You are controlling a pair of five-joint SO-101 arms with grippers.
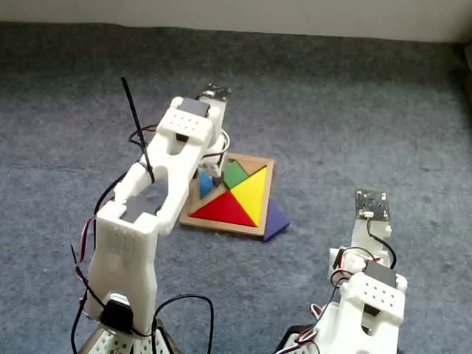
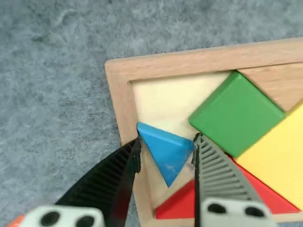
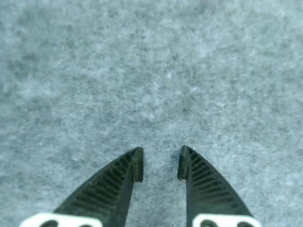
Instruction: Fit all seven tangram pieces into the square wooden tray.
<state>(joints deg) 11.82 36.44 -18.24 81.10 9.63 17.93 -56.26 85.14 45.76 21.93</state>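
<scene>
The left gripper (image 2: 165, 152) pinches the small blue triangle (image 2: 166, 150) between both fingers at the left side of the square wooden tray (image 2: 189, 60), just beside the green square (image 2: 236, 113). The yellow triangle (image 1: 252, 193) and red triangle (image 1: 221, 209) lie in the tray. A purple piece (image 1: 275, 218) rests against its right side (outside, on the grey carpet (image 3: 151, 71)). Near right, the right gripper (image 3: 160, 163) hangs over the carpet, fingers slightly spread.

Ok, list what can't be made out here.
High view: the left arm covers part of the wooden tray, so pieces can't be counted.
High view: purple piece at the tray's corner; under or beside it, unclear.
Left wrist view: the left gripper holds the blue triangle; lifted or resting is unclear.
</scene>
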